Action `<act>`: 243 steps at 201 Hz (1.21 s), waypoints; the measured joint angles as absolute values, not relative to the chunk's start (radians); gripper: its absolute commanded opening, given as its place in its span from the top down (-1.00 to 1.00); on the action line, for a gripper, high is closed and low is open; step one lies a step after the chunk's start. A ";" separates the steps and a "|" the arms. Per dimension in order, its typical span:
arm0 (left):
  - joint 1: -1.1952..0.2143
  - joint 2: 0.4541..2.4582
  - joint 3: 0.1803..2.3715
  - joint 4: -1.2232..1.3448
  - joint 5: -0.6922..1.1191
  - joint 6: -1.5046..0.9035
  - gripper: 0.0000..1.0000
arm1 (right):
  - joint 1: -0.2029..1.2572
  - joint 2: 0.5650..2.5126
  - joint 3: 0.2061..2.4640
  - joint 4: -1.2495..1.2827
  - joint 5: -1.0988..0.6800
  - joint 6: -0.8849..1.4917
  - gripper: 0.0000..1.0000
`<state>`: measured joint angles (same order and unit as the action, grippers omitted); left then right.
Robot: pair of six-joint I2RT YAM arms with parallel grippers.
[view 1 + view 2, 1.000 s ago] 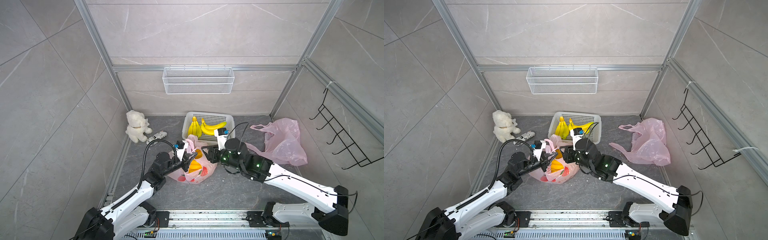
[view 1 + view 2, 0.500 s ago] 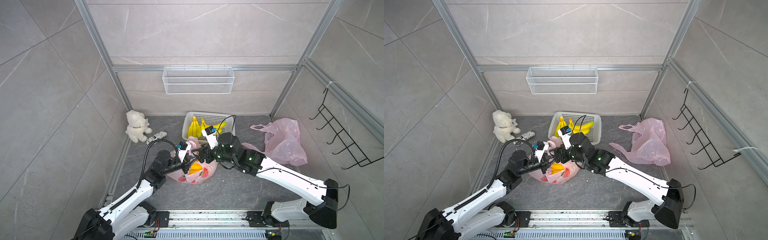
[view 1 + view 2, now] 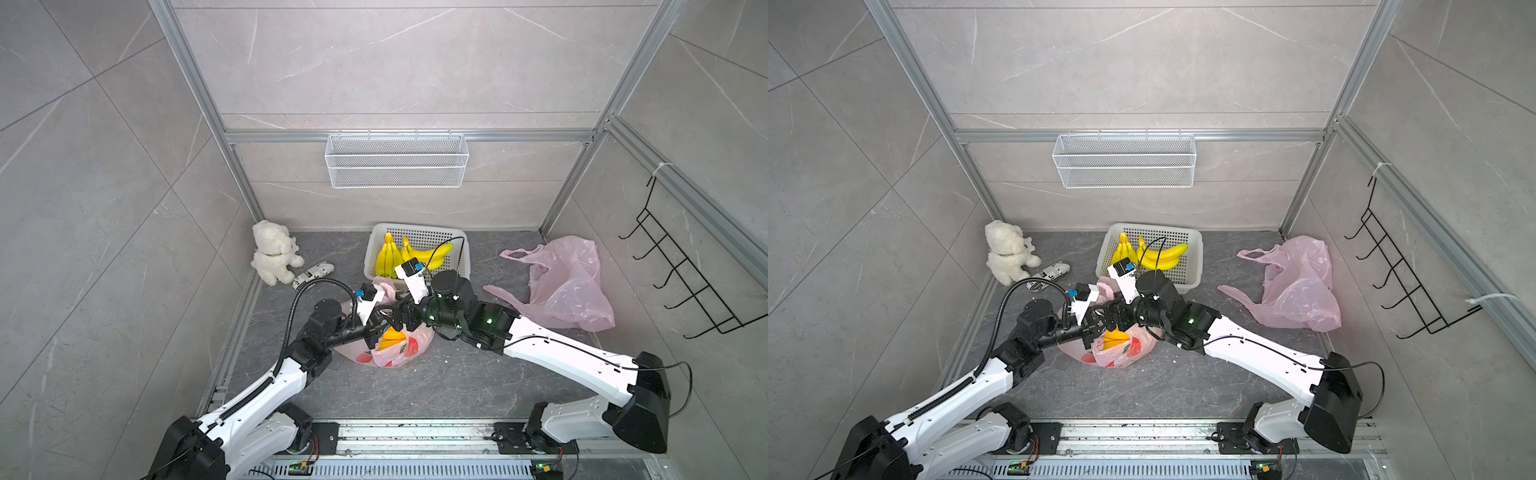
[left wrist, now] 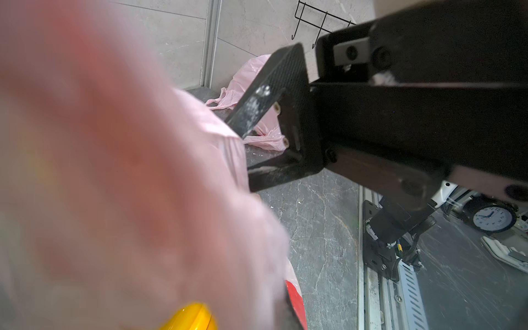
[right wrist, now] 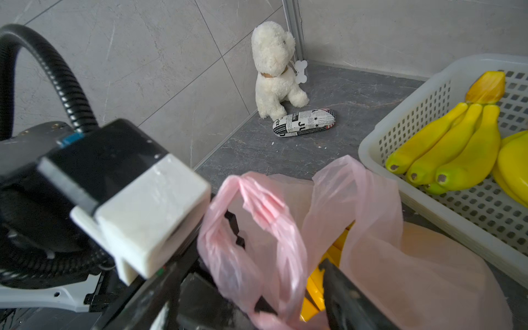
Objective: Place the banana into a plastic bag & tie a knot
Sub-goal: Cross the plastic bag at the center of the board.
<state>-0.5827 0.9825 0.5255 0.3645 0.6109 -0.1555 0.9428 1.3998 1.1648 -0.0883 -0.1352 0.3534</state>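
Clerk: Banana (image 3: 390, 338), location?

Keeper: Inside bag (image 3: 401, 353), with yellow showing through the pink film and at the mouth. Bag lies on floor (image 3: 415, 390), just in front of basket (image 3: 417, 230).

Clerk: Bag, condition?

Keeper: Pink, red fruit print, mouth not knotted. One handle (image 5: 257, 205) stands up as a loose, crumpled loop.

Clerk: Left claw (image 3: 379, 329)?

Keeper: Closed at the bag's mouth, pinching pink film. The film is drawn right up against its wrist camera (image 5: 143, 223), so that view is mostly a pink blur.

Clerk: Right claw (image 3: 393, 312)?

Keeper: Jaws parted wide, fingers (image 4: 265, 94) well apart, gripping nothing. It faces left claw over the bag, the two nearly tip to tip in both top views. In the right wrist view the handle loop rises between its fingers; I cannot tell whether it touches them.

Clerk: Other stock?

Keeper: Basket, white, perforated, holds two yellow bunches (image 3: 386, 259). Spare bag (image 3: 569, 286), pink, crumpled, lies well apart on the right side of the floor. Plush dog (image 3: 274, 257), white, sits upright in the back left corner, with case (image 3: 313, 274), newsprint pattern, just beside it. Wire shelf (image 3: 397, 166) hangs at the back above the basket. Hook rack (image 3: 685, 282), black, is on the right.
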 measured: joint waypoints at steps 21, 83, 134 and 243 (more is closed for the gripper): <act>-0.582 0.986 0.526 0.348 0.613 -0.156 1.00 | 0.943 1.425 1.166 -0.067 -0.122 0.361 -0.05; -0.582 0.983 0.526 0.336 0.603 -0.156 1.00 | 0.945 1.355 1.099 -0.040 -0.037 0.380 0.78; -0.575 0.986 0.527 0.324 0.597 -0.157 1.00 | 0.950 1.271 0.992 0.002 -0.020 0.388 0.88; -0.558 0.990 0.542 0.290 0.640 -0.158 0.76 | 0.957 1.228 0.918 0.012 0.117 0.373 1.00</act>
<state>-0.5579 0.9901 0.5419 0.2901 0.6395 -0.1581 0.9569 1.2282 0.9176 0.0116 0.1173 0.3729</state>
